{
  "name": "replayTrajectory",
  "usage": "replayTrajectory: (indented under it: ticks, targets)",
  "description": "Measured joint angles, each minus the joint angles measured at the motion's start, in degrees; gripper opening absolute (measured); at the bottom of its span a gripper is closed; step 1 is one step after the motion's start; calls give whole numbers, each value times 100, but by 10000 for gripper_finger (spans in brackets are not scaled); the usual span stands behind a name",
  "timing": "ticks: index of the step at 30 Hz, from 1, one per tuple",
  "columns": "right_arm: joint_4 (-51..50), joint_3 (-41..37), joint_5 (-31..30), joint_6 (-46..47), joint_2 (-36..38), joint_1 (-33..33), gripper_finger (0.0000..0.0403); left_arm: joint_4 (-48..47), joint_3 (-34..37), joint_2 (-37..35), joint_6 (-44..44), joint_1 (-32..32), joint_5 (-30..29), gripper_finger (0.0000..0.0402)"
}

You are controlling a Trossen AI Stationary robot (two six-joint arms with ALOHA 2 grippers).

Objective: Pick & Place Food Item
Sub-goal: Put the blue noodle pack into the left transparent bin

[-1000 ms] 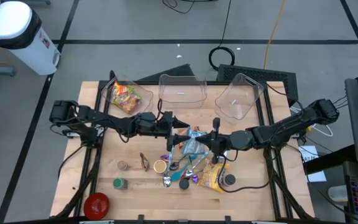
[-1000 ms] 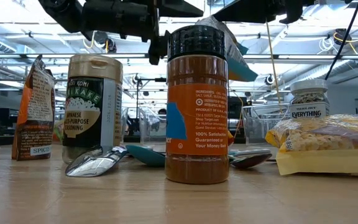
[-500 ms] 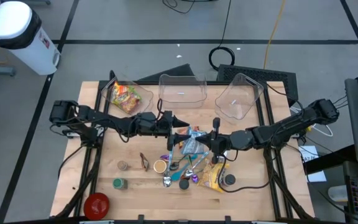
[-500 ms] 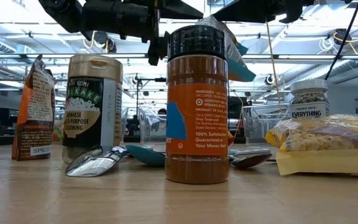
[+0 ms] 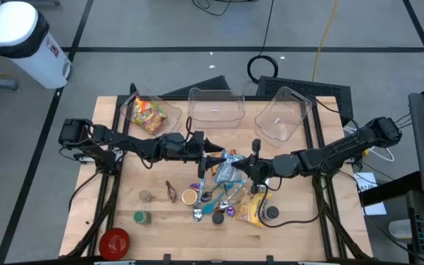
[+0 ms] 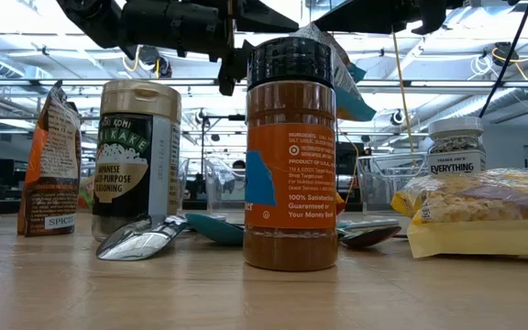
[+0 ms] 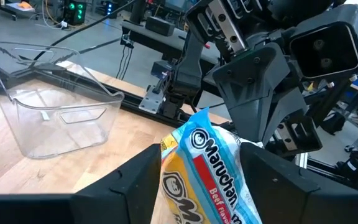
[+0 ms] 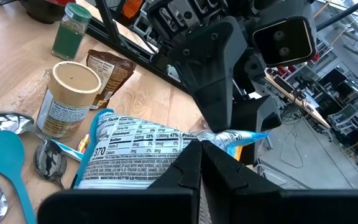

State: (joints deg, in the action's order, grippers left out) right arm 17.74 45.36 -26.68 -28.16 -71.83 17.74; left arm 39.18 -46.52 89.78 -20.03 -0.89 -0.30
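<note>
Ramen packet (image 7: 211,172) hung between the half-open left gripper (image 7: 201,180) and the right gripper (image 8: 202,163), which was pinched shut on its far edge; the left should have closed fully before release.

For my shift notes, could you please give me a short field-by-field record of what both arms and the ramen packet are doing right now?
item: Maruchan ramen packet, held above the table centre
right claw: shut on one end of the ramen packet
left claw: fingers either side of the packet's other end, whether they grip it is unclear
bins: three clear bins along the far edge; left bin holds a colourful bag, middle bin and right bin look empty
clutter: spice jars, spoons, yellow bag below the arms
</note>
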Motion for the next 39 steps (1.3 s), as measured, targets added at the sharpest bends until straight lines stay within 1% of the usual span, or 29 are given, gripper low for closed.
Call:
replayTrajectory:
  ticks: [3, 9, 13, 18, 28, 34, 39]
  targets:
    - [0, 0, 0, 0, 0, 0, 0, 0, 0, 0, 0, 0, 9, 239]
    - [0, 0, 0, 0, 0, 0, 0, 0, 0, -2, 32, -40, 9, 283]
    - [0, 0, 0, 0, 0, 0, 0, 11, 0, -2, 39, -51, -22, 297]
    - [0, 0, 0, 0, 0, 0, 0, 7, 0, -2, 41, -48, -174, 299]
    - [-1, 0, 2, 1, 0, 0, 0, 119, 2, 100, 42, -48, -160, 299]
    - [2, 0, 2, 2, 2, 0, 0, 127, -164, 186, 35, -37, -135, 299]
    - [-3, 0, 2, 2, 2, -1, 0, 70, -170, 181, 33, -42, -62, 299]
